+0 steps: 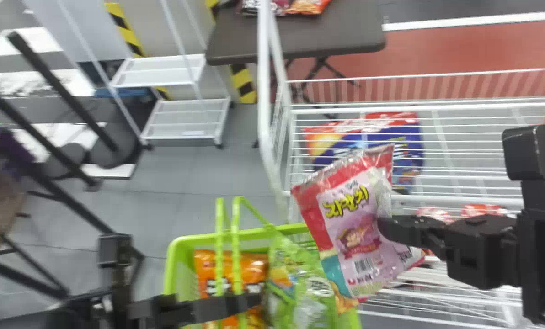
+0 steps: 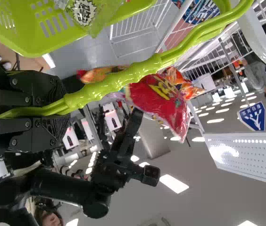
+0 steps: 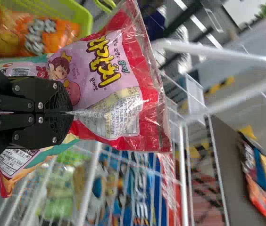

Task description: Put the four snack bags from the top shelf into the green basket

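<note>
Up by the right end of the green basket (image 1: 171,269), the right hand (image 1: 384,227) has the pink snack bag (image 1: 355,219) pinched, kinda crumpled where it's squeezed. Left hand (image 1: 252,301) is gripping the basket's handles (image 1: 219,224), and there's an orange bag (image 1: 206,269) plus a green bag (image 1: 281,269) sitting inside.

Left pincer (image 1: 254,300) clamped round green basket handles (image 2: 119,82); red snack bag (image 2: 154,96) in right pincer (image 1: 384,227) beyond.
</note>
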### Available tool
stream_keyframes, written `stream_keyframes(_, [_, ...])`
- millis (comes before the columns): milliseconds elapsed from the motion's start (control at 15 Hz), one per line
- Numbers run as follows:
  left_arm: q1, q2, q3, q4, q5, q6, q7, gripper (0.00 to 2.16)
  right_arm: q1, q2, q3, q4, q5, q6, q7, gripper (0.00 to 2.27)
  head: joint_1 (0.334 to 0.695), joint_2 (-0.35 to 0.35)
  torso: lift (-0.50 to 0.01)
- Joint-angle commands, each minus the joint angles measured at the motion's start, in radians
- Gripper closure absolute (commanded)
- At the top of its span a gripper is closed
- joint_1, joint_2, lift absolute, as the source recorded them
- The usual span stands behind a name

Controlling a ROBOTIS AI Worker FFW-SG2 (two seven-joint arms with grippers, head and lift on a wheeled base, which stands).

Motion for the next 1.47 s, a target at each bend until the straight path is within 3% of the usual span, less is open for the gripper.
stream_keyframes(0, [0.002, 0.000, -0.004, -0.005, 0.002, 0.004, -0.010, 2.15, -0.066, 0.010, 0.110, 0.102, -0.039, 0.006, -0.028, 2.25, 0.695, 0.344, 0.000])
stream_keyframes(267, [0.005, 0.002, -0.004, -0.009, 0.008, 0.010, -0.010, 2.15, -0.206, 0.036, 0.262, 0.356, -0.085, 0.003, -0.109, 2.25, 0.695, 0.350, 0.000])
stream_keyframes(733, [0.005, 0.000, -0.014, -0.012, 0.011, 0.007, -0.010, 2.15, -0.359, 0.125, 0.356, 0.672, -0.217, -0.144, -0.099, 2.25, 0.695, 0.350, 0.000])
stream_keyframes(1267, [-0.008, 0.002, -0.017, -0.005, 0.012, 0.004, -0.010, 2.15, -0.452, 0.128, 0.451, 0.841, -0.252, -0.080, -0.103, 2.22, 0.695, 0.350, 0.000])
stream_keyframes(1333, [-0.008, 0.002, -0.018, -0.005, 0.012, 0.004, -0.010, 2.15, -0.465, 0.128, 0.457, 0.843, -0.244, -0.058, -0.103, 2.02, 0.695, 0.350, 0.000])
stream_keyframes(1400, [-0.008, 0.003, -0.017, -0.002, 0.012, 0.004, -0.010, 2.15, -0.476, 0.128, 0.462, 0.841, -0.236, -0.024, -0.103, 1.39, 0.695, 0.350, 0.000])
